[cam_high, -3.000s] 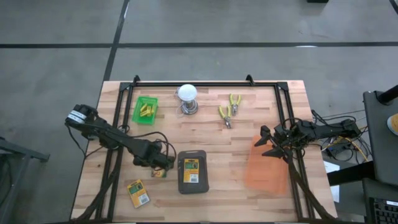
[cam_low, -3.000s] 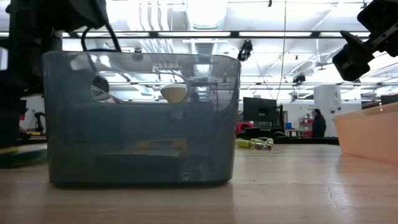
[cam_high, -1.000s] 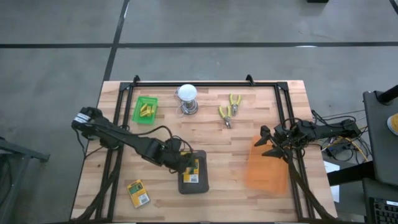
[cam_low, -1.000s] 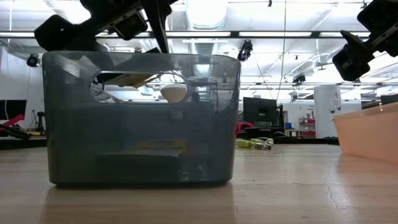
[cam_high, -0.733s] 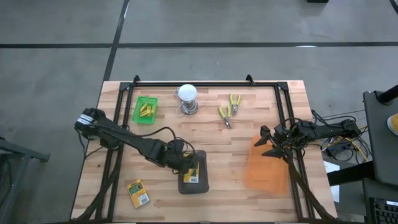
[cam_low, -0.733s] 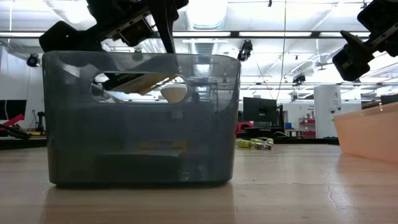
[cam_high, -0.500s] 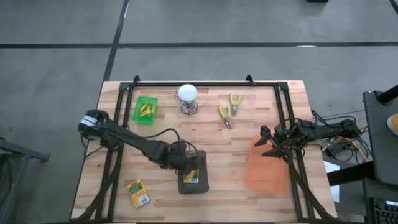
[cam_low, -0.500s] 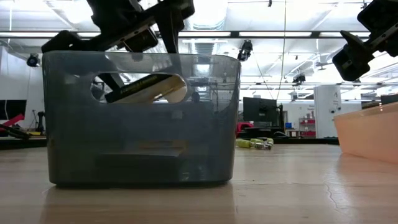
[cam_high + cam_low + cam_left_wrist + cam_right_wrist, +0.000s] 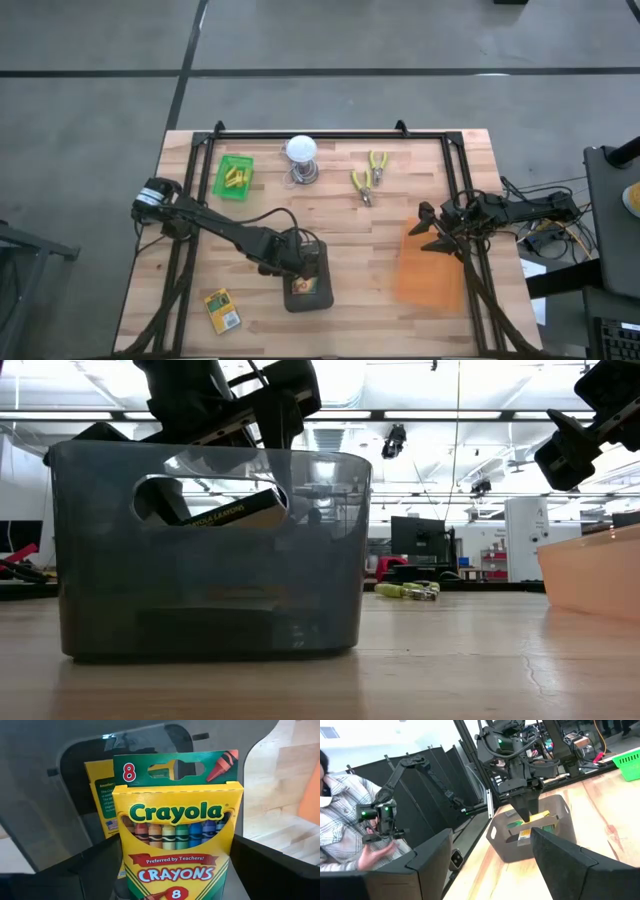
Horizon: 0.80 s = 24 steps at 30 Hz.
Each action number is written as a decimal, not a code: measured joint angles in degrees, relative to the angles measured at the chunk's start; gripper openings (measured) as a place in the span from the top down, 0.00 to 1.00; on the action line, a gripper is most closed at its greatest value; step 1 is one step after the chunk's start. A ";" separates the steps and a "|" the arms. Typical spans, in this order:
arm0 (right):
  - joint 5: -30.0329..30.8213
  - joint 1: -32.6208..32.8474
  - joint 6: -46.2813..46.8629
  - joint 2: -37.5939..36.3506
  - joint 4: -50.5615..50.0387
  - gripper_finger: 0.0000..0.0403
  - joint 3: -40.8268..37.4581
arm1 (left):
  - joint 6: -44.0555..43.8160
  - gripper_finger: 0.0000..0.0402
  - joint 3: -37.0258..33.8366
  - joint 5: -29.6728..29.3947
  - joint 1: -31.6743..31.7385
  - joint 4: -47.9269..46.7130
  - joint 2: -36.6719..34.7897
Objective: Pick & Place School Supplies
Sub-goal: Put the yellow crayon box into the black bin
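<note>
My left gripper (image 9: 298, 262) reaches into the dark grey bin (image 9: 322, 300) at the middle of the table's near side, shut on a green-and-yellow crayon box (image 9: 177, 845). In the low view that box (image 9: 232, 512) shows tilted behind the bin's handle cutout. A second crayon box (image 9: 100, 790) lies flat on the bin's floor. A third one (image 9: 222, 310) lies flat on the table near the front left. Short yellow pieces sit in a green tray (image 9: 234, 177) at the far left. My right gripper (image 9: 428, 230) waits open at the table's right. My left gripper pinches the crayon box between its two fingers (image 9: 92, 870), which are on the two narrow side edges (image 9: 125, 870) at the end opposite the hang tab. The fingers slant down from the table's left. The box is clear of the bin's floor, tab end pointing away from the gripper.
An orange bin (image 9: 430, 265) stands at the right, beside my right gripper. A white bulb on a metal base (image 9: 302, 155) and yellow-handled pliers (image 9: 368, 175) lie at the far side. A person (image 9: 350, 820) shows beyond the table in the right wrist view.
My left gripper has gone up and toward the table's right edge, carrying the crayon box from the table beside the bin into the bin. The box has tipped more steeply. The bin has slid a little on the table.
</note>
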 joint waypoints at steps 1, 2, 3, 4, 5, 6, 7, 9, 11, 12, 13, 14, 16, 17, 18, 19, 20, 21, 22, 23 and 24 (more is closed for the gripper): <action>0.00 0.01 0.00 0.00 0.00 0.35 0.00 | -0.09 0.12 0.00 0.00 0.00 0.00 -0.02; 0.00 0.02 0.00 0.00 0.00 0.34 0.00 | -0.21 0.12 0.00 0.00 0.00 0.04 -0.02; 0.00 0.02 0.00 0.00 0.00 0.34 0.00 | -0.24 0.12 0.00 0.00 0.00 0.02 -0.02; 0.00 0.02 0.00 0.00 0.00 0.34 0.00 | -0.29 0.12 0.00 0.00 0.00 0.02 -0.02; 0.00 0.00 0.00 0.00 0.00 0.34 0.00 | -0.34 0.12 0.00 0.00 0.02 0.04 -0.03; 0.00 0.01 0.00 0.00 0.00 0.34 0.00 | -0.47 0.12 0.00 0.00 0.04 0.06 -0.04; 0.00 0.00 0.00 0.00 0.00 0.34 0.00 | -0.83 0.12 0.00 0.00 0.06 0.07 -0.04; -0.01 0.01 0.00 0.00 0.00 0.34 0.00 | -1.29 0.12 0.00 -0.01 0.05 0.07 -0.04; 0.00 0.00 0.00 0.00 0.00 0.35 0.00 | -1.31 0.12 0.00 -0.02 0.11 0.09 -0.06; -0.01 0.02 0.00 -0.01 0.00 0.35 0.00 | -1.33 0.12 0.00 -0.02 0.13 0.09 -0.06; 0.00 0.00 0.00 -0.02 0.00 0.35 0.00 | -1.34 0.12 0.00 -0.02 0.13 0.08 -0.06; 0.00 0.01 0.00 -0.01 0.00 0.35 0.00 | -1.35 0.11 0.00 0.00 0.15 0.07 -0.06; 0.00 0.01 0.00 -0.02 0.00 0.36 0.00 | -1.36 0.12 0.00 -0.02 0.17 0.07 -0.06; 0.00 0.02 0.00 -0.02 0.00 0.36 0.00 | -1.37 0.11 0.00 -0.02 0.17 0.07 -0.06; 0.00 0.02 0.00 -0.02 0.00 0.36 0.00 | -1.37 0.11 0.00 -0.02 0.20 0.07 -0.06; -0.01 0.01 0.00 -0.02 0.00 0.36 0.00 | -1.37 0.11 0.00 -0.03 0.20 0.07 -0.06; -0.01 0.01 0.00 -0.02 -0.01 0.36 0.00 | -1.37 0.11 0.00 -0.04 0.20 0.07 -0.06; 0.00 0.02 0.00 -0.02 0.00 0.35 0.00 | -1.37 0.11 0.00 -0.03 0.20 0.07 -0.06; 0.00 0.02 0.00 -0.03 0.00 0.35 0.00 | -1.37 0.11 0.00 -0.04 0.20 0.07 -0.07; 0.00 0.00 0.00 -0.07 0.00 0.35 0.00 | -1.37 0.11 0.00 -0.03 0.20 0.06 -0.08; 0.00 0.00 0.00 -0.07 0.00 0.35 0.00 | -1.37 0.11 0.00 -0.04 0.20 0.04 -0.08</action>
